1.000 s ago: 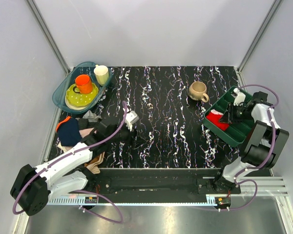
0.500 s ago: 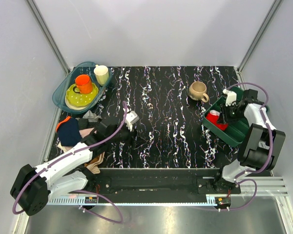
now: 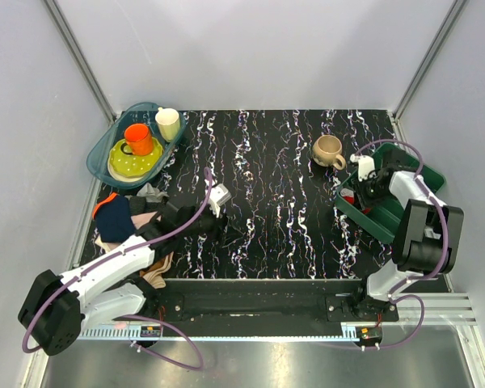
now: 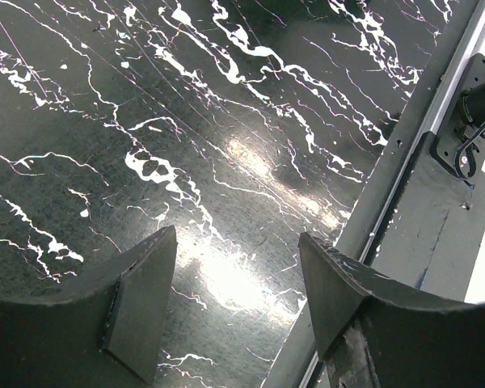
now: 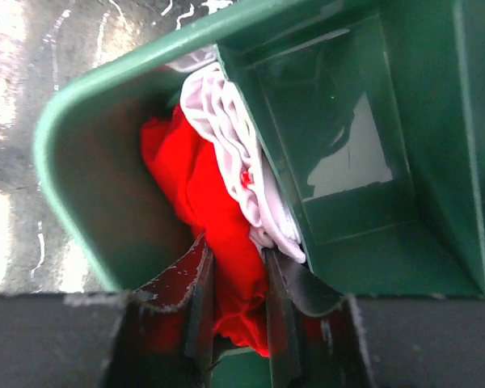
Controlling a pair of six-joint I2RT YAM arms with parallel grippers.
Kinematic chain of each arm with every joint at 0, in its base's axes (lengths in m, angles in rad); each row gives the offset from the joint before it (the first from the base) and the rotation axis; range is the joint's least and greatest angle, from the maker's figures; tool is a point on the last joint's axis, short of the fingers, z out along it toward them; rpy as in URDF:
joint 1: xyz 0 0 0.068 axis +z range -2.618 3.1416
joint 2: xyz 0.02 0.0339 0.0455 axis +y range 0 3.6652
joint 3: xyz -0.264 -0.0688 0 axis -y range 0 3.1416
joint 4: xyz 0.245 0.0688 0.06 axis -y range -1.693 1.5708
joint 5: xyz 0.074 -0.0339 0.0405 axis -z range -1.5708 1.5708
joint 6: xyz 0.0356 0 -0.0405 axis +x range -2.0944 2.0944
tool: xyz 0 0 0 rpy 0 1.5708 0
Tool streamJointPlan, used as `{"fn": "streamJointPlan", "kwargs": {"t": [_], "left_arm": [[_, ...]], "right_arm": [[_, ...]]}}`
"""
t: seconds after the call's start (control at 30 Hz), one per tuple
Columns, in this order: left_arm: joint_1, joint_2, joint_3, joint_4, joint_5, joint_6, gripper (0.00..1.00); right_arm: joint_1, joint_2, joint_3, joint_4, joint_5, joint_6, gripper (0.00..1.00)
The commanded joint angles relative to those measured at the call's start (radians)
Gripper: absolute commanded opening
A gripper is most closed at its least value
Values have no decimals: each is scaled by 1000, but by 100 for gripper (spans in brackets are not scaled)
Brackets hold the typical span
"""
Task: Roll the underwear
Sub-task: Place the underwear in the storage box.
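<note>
— Underwear of bright red fabric [image 5: 190, 182]: where is it?
— Left fingers [image 4: 137, 299] gape apart over the black white-veined tabletop [image 4: 186, 105], holding nothing. At right it lies bunched in a corner compartment of the green plastic tray [image 5: 65, 121], right fingers [image 5: 174, 303] pinching it.

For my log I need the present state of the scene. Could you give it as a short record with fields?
underwear: red, bunched, in a corner compartment of the green tray
right gripper: shut on the underwear, inside the green tray
left gripper: open, empty, over the table
mug: beige, upright on the table, near the green tray
</note>
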Motion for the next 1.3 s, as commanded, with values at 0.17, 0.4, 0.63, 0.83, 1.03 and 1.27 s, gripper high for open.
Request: {"fn": "streamJointPlan", "kwargs": {"t": [0.17, 0.4, 0.63, 0.83, 1.03, 1.27], "left_arm": [[-5, 6, -1, 59, 8, 10, 65], [-6, 5, 2, 59, 12, 9, 65], [-5, -12, 10, 53, 14, 2, 66], [-5, -29, 13, 51, 14, -1, 66], [-5, -26, 13, 53, 21, -1, 66], [-5, -24, 17, 53, 31, -4, 66]], "right_arm": [[35, 129, -64, -70, 135, -34, 13], [33, 36, -6, -178, 95, -55, 45], [35, -55, 103, -287, 47, -60, 65], [35, -82, 168, -324, 41, -63, 66], [35, -111, 188, -320, -26, -61, 45], [35, 0, 166, -268, -40, -45, 24]]}}
